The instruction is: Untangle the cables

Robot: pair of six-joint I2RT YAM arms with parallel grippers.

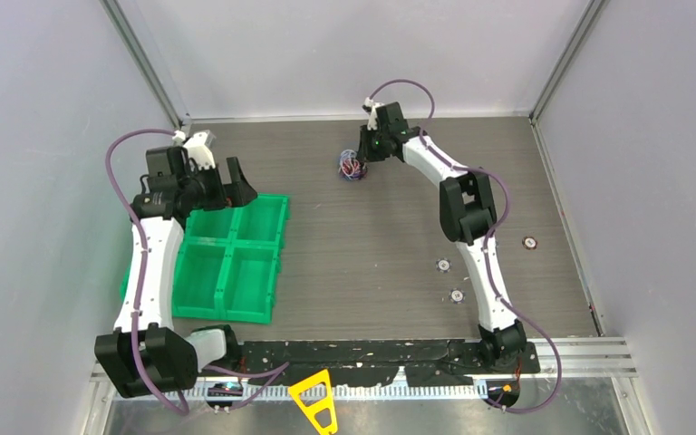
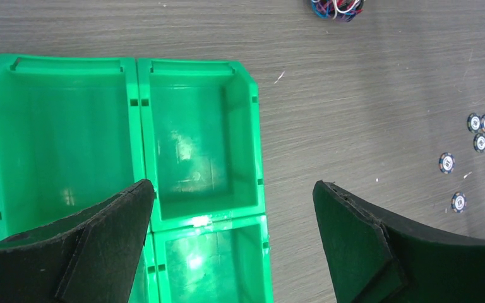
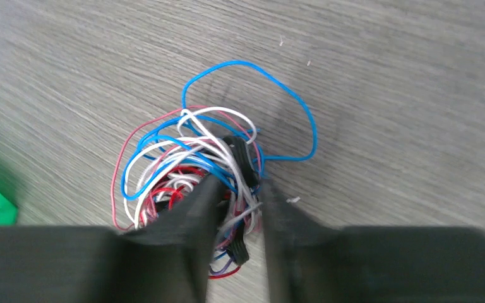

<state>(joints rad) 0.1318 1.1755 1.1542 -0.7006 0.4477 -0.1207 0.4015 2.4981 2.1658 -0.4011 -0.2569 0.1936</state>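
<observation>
Right fingers (image 3: 197, 211) are clamped on a few strands of the cables (image 3: 183, 164), one tangled ball at the far side of the table (image 1: 372, 245), left fingers (image 2: 110, 230) wide open over the green bins (image 2: 196, 151), so I'd say the first grab's in hand and next up is a slow pull to tease one loose.

Passable across bare tabletop (image 1: 372, 236) between green bins (image 1: 236, 258) and cables (image 1: 352, 167). Blocked at left by the bins, at far centre by the cables, at near right by scattered small discs (image 1: 443, 265).
</observation>
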